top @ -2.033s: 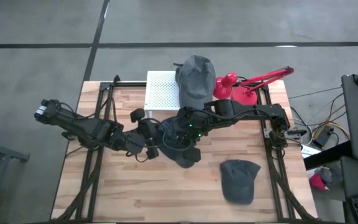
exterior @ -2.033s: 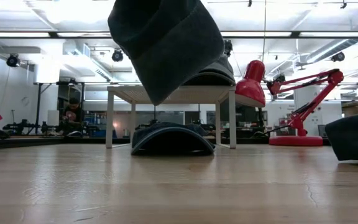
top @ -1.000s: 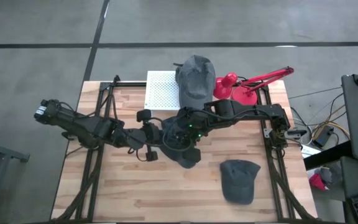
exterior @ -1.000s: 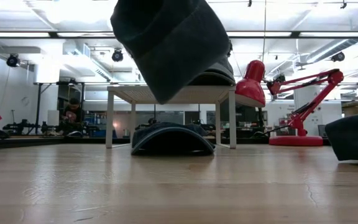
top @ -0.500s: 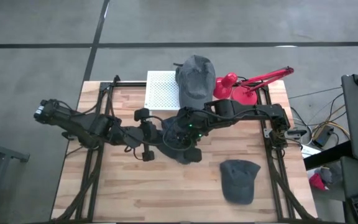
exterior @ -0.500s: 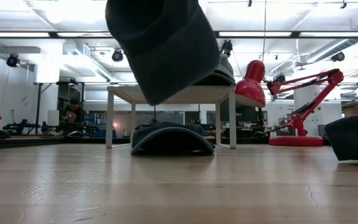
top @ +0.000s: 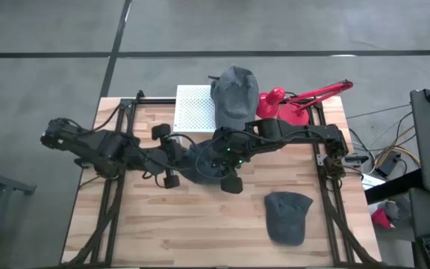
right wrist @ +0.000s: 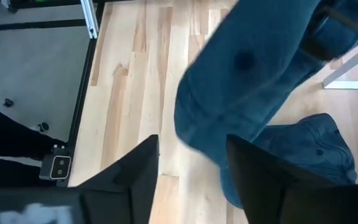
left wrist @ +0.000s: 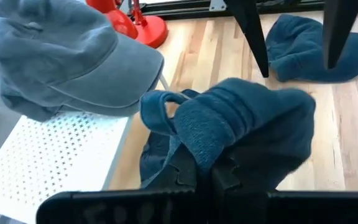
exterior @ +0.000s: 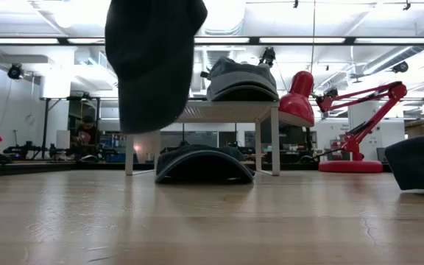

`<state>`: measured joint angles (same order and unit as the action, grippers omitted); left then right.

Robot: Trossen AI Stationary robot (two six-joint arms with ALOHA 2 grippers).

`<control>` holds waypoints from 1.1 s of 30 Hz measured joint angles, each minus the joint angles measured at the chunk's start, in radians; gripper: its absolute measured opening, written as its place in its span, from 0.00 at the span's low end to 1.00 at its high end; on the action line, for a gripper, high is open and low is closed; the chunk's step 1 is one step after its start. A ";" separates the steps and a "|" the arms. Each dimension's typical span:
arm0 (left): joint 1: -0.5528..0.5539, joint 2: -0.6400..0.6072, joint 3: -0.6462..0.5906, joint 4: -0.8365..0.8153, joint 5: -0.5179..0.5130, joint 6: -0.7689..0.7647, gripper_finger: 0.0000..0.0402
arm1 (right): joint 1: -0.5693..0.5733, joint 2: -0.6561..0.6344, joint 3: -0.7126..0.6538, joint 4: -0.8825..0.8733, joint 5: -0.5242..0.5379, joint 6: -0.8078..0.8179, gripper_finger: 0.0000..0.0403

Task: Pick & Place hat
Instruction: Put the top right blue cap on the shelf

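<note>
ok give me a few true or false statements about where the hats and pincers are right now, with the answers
1. The left pincer is shut on a dark blue hat held above the table. True.
2. The right pincer is clamped on that hat. False: its fingers stand apart with the hat beyond them.
3. A grey cap sits on top of the white perforated stand. True.
4. The red desk lamp lies tipped over at the table's front edge. False: it stands at the far right corner, beside the stand.
5. Another dark cap lies on the wooden table on the right arm's side. True.
</note>
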<state>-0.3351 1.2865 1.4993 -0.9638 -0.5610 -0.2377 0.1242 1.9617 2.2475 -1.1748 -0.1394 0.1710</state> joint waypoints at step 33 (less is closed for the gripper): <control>0.602 0.117 0.381 -0.165 0.349 0.074 0.00 | -0.149 -0.430 -0.352 0.076 0.007 -0.324 0.50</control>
<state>0.2669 1.4034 1.8805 -1.1284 -0.2124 -0.1639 -0.0246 1.5313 1.8954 -1.0983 -0.1321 -0.1535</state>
